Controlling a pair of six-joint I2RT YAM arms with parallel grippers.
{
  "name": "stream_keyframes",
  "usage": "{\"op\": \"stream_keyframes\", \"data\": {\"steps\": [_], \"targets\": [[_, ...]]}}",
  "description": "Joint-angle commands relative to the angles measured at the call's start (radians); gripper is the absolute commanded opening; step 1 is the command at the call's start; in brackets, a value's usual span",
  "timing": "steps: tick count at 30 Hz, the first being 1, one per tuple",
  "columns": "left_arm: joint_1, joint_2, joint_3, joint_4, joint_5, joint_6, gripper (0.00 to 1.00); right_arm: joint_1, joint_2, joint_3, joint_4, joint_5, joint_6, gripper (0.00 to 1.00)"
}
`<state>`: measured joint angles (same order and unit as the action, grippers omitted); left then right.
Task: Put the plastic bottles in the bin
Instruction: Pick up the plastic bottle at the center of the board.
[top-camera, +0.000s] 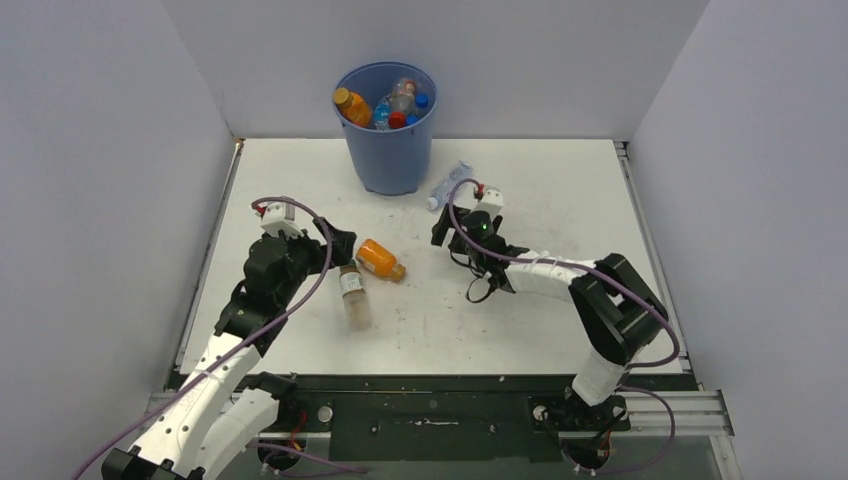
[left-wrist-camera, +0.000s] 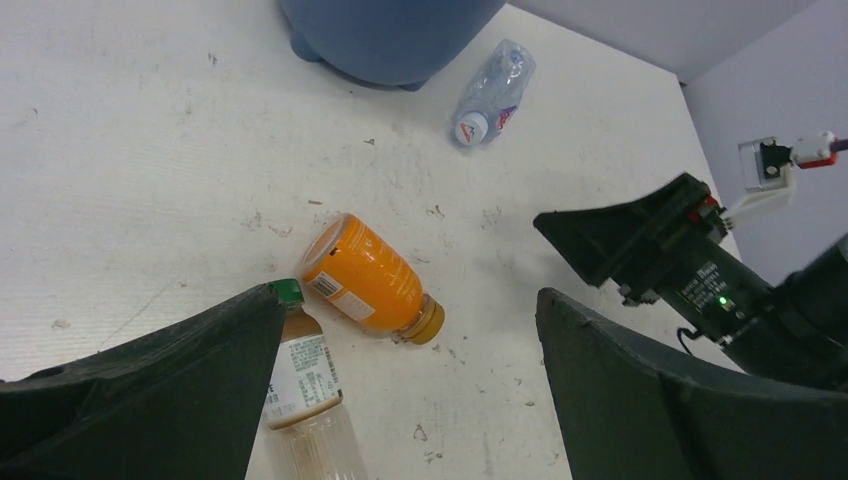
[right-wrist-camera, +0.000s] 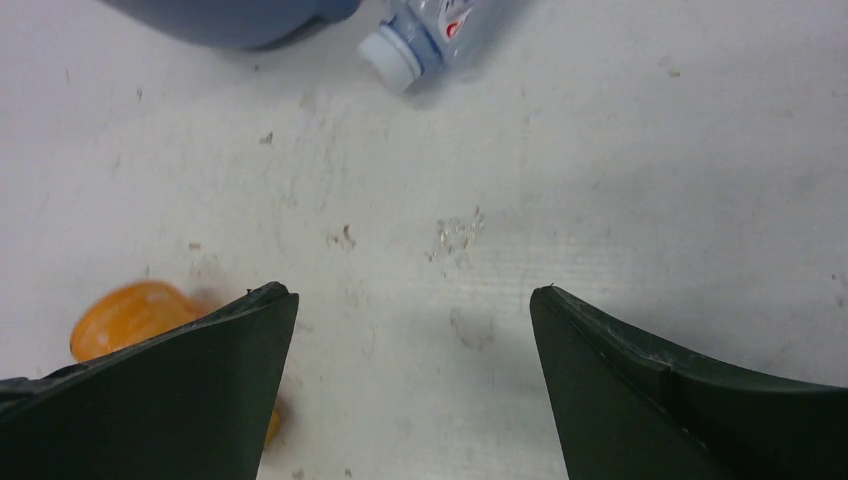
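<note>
The bin (top-camera: 386, 150) held several bottles (top-camera: 398, 103); the orange bottle (top-camera: 380, 259), green-capped bottle (top-camera: 352, 293) and crushed bottle (top-camera: 449, 186) lay outside, my left claw (left-wrist-camera: 410, 298) and right claw (right-wrist-camera: 412, 292) open, empty.

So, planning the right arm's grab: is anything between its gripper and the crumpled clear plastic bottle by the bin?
Nothing visible: only bare white table separates the right gripper from the crumpled clear plastic bottle beside the round blue plastic bin.

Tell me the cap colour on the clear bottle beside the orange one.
Green; the cap shows best in the left wrist view.
</note>
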<state>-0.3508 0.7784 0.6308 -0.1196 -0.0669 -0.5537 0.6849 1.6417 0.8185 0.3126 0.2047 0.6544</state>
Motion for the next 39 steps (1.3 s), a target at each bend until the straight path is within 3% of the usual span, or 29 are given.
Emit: {"op": "stream_keyframes", "data": {"steps": [1, 14, 32, 36, 39], "targets": [[-0.013, -0.055, -0.002, 0.061, -0.044, -0.038, 0.96, -0.078, 0.119, 0.175, 0.066, 0.009, 0.132, 0.90], [-0.064, -0.077, -0.003, 0.052, -0.068, -0.025, 0.96, -0.210, 0.515, 0.690, -0.203, 0.018, 0.202, 0.90], [-0.066, -0.080, 0.002, 0.051, -0.053, -0.016, 0.96, -0.227, 0.672, 0.799, -0.234, -0.073, 0.198, 0.97], [-0.071, -0.086, 0.004, 0.050, -0.055, -0.011, 0.96, -0.239, 0.680, 0.756, -0.210, -0.103, 0.214, 0.85], [-0.071, -0.094, 0.004, 0.050, -0.054, -0.011, 0.96, -0.249, 0.659, 0.688, -0.167, -0.115, 0.231, 0.67]]}}
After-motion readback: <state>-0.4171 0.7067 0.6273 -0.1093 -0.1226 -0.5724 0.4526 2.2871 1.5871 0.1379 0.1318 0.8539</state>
